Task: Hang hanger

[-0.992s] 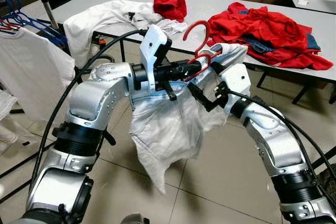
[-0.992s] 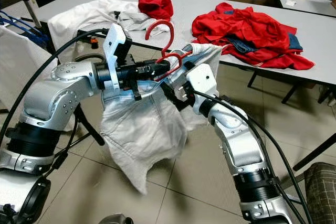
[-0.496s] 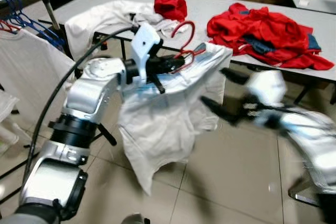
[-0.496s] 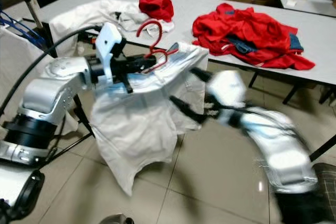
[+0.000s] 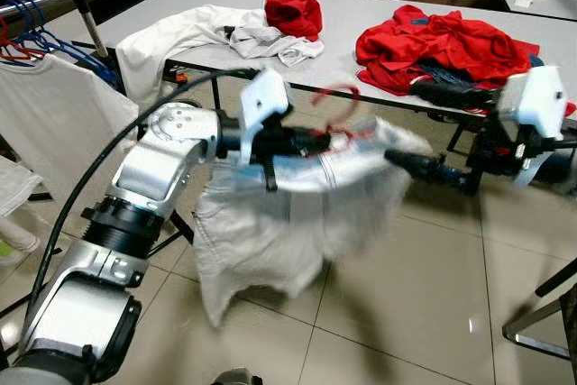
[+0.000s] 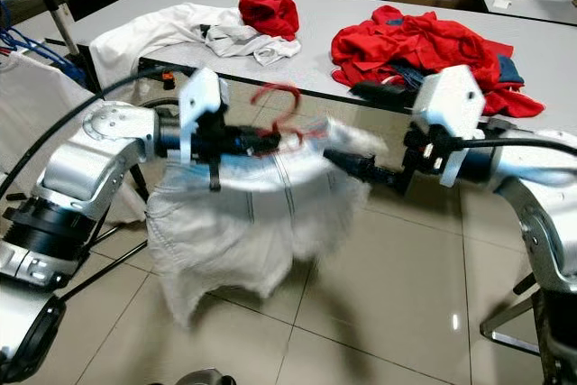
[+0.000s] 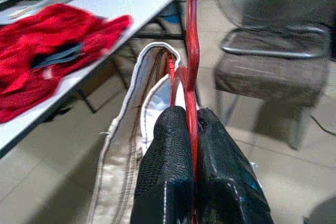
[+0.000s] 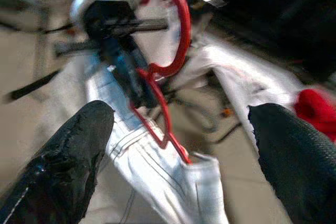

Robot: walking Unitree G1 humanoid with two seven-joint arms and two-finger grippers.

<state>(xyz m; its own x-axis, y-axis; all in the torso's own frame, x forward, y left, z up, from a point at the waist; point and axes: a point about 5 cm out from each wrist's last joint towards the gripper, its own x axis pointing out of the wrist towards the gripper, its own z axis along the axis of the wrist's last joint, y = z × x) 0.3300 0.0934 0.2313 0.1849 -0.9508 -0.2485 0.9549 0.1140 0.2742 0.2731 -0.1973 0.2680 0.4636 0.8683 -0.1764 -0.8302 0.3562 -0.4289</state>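
Here the left gripper jaws clamp the red hanger; right gripper jaws gape beside it.

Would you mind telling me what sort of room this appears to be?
Probably a workroom or lab used for laundry sorting: a long table piled with red clothes, a rack of hangers, and a tiled floor.

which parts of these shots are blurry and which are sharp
Left eye view: the red hanger and white shorts smear with motion blur, while the table and red clothes pile stay sharp. Left wrist view: left gripper crisp, background soft. Right wrist view: background blurred, right gripper fairly sharp.
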